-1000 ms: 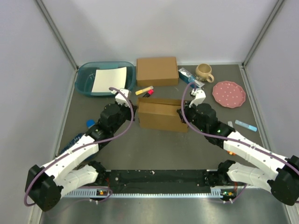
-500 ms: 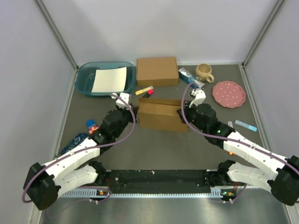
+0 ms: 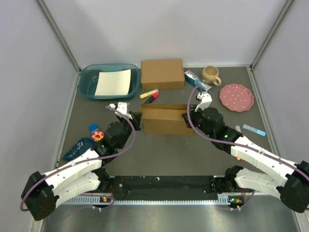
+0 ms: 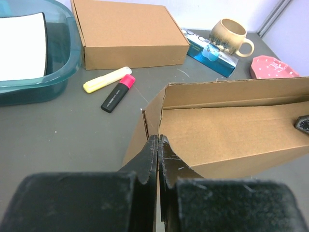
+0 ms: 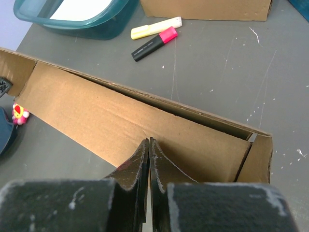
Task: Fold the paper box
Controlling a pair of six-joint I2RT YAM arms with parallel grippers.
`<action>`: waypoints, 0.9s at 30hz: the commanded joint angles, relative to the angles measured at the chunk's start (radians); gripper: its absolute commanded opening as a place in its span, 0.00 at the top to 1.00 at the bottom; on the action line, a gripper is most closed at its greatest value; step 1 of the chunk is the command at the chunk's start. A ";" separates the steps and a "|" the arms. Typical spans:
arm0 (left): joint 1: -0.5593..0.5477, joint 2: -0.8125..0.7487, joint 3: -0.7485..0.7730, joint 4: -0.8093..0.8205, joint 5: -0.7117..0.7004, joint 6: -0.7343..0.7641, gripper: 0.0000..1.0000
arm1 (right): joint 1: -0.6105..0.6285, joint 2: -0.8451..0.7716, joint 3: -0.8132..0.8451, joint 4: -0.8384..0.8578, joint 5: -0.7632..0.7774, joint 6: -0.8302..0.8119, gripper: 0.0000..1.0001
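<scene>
Both end effectors shut at the ends of the half-formed paper box

At the far left a teal plastic tub held a white sheet. Next, the left end effector had its jaws pressed together, tips at the edge of the left end flap of the plain brown cardboard paper box; whether a sliver of card sat between them could not be made out. The paper box stood open-topped in the middle of the grey worktop, between the two arms and just in front of a closed, flat brown cardboard box. The right end effector was likewise fully closed, holding nothing visible, its tips against the long inner wall of the paper box. Further right stood a beige ceramic mug and a round pink dotted plate.
</scene>
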 commanded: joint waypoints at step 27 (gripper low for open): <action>0.000 0.118 -0.111 -0.187 -0.244 -0.159 1.00 | 0.011 0.030 -0.046 -0.116 -0.005 -0.008 1.00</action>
